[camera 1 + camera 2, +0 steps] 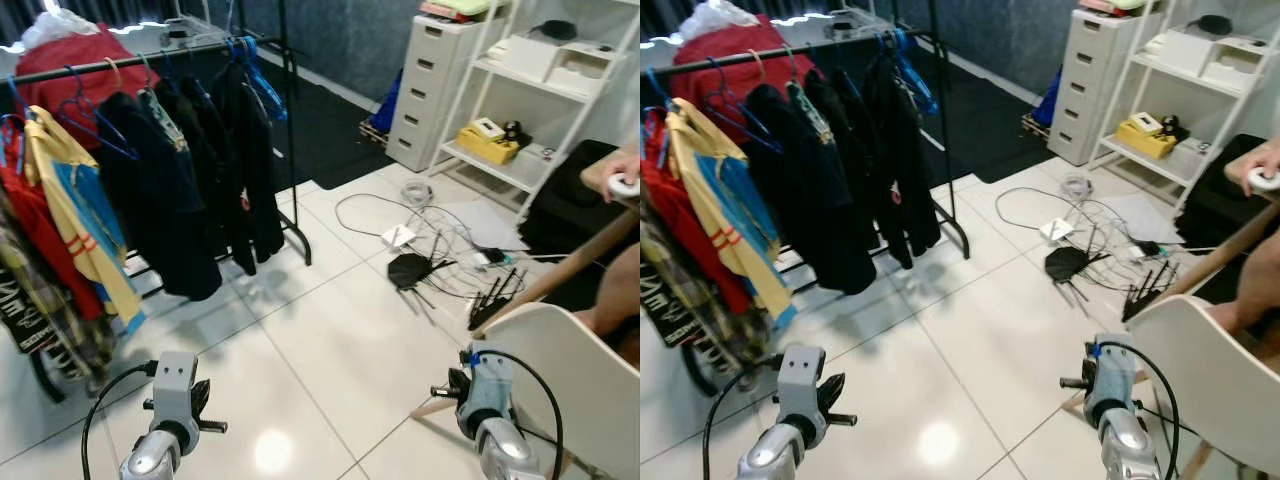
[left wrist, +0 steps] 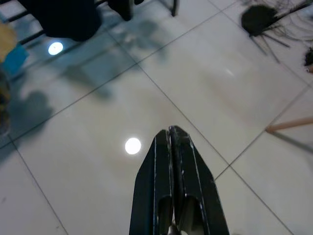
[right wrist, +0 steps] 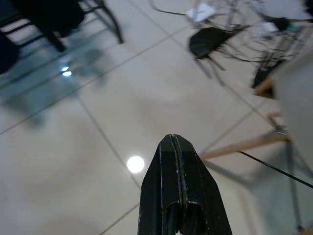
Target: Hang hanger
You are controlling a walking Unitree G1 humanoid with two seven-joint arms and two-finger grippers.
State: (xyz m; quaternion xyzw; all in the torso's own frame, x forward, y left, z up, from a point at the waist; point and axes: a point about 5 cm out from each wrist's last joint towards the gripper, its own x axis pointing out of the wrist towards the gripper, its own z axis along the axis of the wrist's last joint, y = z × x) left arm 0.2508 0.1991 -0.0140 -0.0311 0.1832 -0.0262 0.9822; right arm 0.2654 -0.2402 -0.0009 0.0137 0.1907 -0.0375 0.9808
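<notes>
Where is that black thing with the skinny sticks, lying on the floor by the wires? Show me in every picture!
Left eye view: the black gadget lies on the tiles by the wires.
Right eye view: the gadget is at mid-floor, same spot.
Left wrist view: the gadget is far beyond the left tool.
Right wrist view: the gadget is beyond the right tool.
Shared landmark: the clothes rack's black foot.

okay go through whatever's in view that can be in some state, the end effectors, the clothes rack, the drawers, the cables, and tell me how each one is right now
Left end effector: shut, empty, low over the floor tiles.
Right end effector: shut, empty, low over the tiles.
Clothes rack: upright, hung with garments on hangers.
Blue hangers: hanging at the rail's end.
Drawer unit: all drawers closed.
Cables: loose and tangled on the floor.
White chair: upright beside the right arm.
</notes>
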